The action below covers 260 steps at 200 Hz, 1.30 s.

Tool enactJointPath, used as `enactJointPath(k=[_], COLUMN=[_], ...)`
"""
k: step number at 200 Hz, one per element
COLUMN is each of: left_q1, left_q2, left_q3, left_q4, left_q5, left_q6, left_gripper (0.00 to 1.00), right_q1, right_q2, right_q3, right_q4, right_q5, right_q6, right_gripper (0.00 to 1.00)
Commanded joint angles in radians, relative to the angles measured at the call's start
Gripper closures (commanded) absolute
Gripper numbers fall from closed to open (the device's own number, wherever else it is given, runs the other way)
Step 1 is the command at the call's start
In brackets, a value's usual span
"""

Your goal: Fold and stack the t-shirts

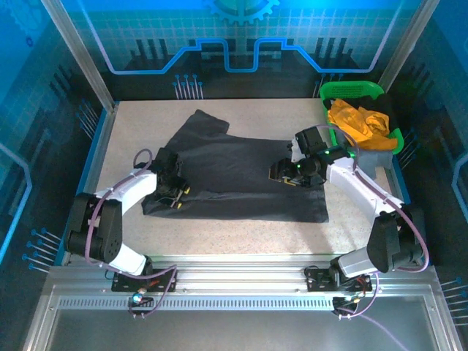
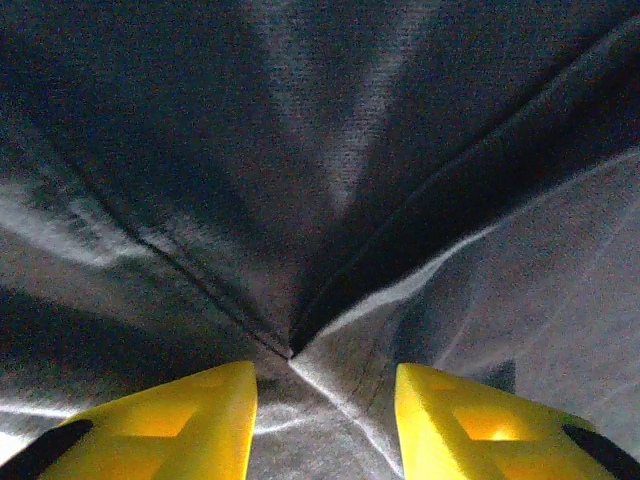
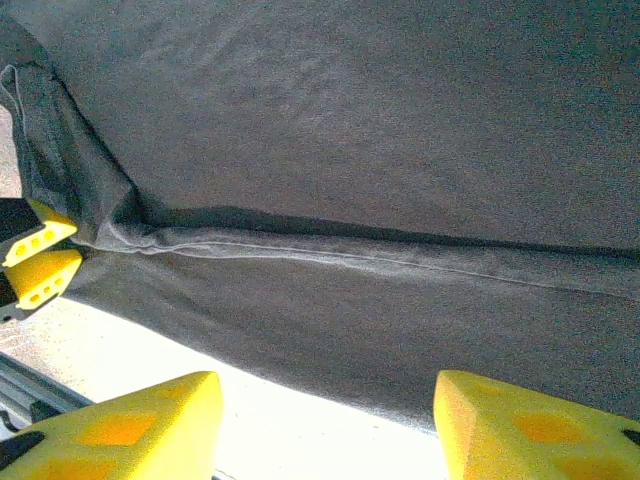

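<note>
- The black t-shirt (image 1: 241, 172) is spread on the table (image 1: 139, 124). Its near edge looks doubled over, so one fold in at best.
- The left gripper (image 2: 325, 375) is at the shirt's left end with its jaws partway apart. Creases meet between them, but I can't tell if it's actually pinching.
- The right gripper (image 3: 325, 385) is spread wide over the shirt's right part, holding nothing.
- The orange-yellow shirt (image 1: 357, 118) sits in the green basket (image 1: 351, 89) — no stack yet.
</note>
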Motion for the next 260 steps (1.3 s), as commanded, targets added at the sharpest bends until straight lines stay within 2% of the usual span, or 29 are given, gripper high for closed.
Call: enactJointPath(k=[1,18,35,48,82,125,157,202,207,216,222,238,248,260], left_q1=[-0.012,-0.013,-0.02,-0.029,-0.062,-0.126,-0.149,-0.19,-0.192,-0.197,-0.2,-0.211,-0.214,-0.204], left_q2=[0.031,0.048,0.047,0.049,0.138,0.35,0.47,0.551,0.56,0.568,0.563,0.498,0.451,0.409], left_q3=[0.011,0.031,0.063,0.103,0.266,0.555,0.678,0.796,0.805,0.811,0.804,0.734,0.7,0.685], left_q4=[0.024,0.025,0.012,-0.003,-0.047,-0.194,-0.235,-0.32,-0.331,-0.34,-0.32,-0.157,-0.094,-0.076], left_q5=[0.007,-0.001,-0.022,-0.04,-0.046,-0.051,-0.019,-0.033,-0.039,-0.04,-0.029,0.047,0.055,0.047], left_q6=[0.007,0.01,0.021,0.035,0.113,0.248,0.326,0.45,0.462,0.478,0.492,0.537,0.55,0.556], left_gripper=[0.66,0.76,0.93,1.0,1.0,1.0,1.0,1.0,0.96,0.8,0.74,0.58,0.52,0.49], right_q1=[-0.018,-0.026,-0.034,-0.039,-0.072,-0.125,-0.135,-0.137,-0.137,-0.137,-0.137,-0.137,-0.137,-0.134], right_q2=[-0.001,0.0,0.003,0.003,-0.002,0.001,-0.002,0.013,0.016,0.019,0.021,0.028,0.035,0.044], right_q3=[0.005,0.003,0.003,0.002,-0.004,-0.008,-0.01,-0.029,-0.03,-0.031,-0.031,-0.028,-0.025,-0.022], right_q4=[0.013,0.01,0.005,0.001,-0.007,-0.016,-0.022,-0.017,-0.015,-0.014,-0.012,-0.012,-0.012,-0.01], right_q5=[-0.026,-0.022,-0.016,-0.01,0.002,-0.011,-0.015,-0.026,-0.029,-0.03,-0.032,-0.032,-0.032,-0.032], right_q6=[0.005,0.008,0.01,0.013,0.031,0.036,0.039,0.045,0.047,0.048,0.048,0.045,0.044,0.039], right_gripper=[0.41,0.41,0.42,0.42,0.43,0.43,0.43,0.44,0.44,0.44,0.44,0.44,0.44,0.44])
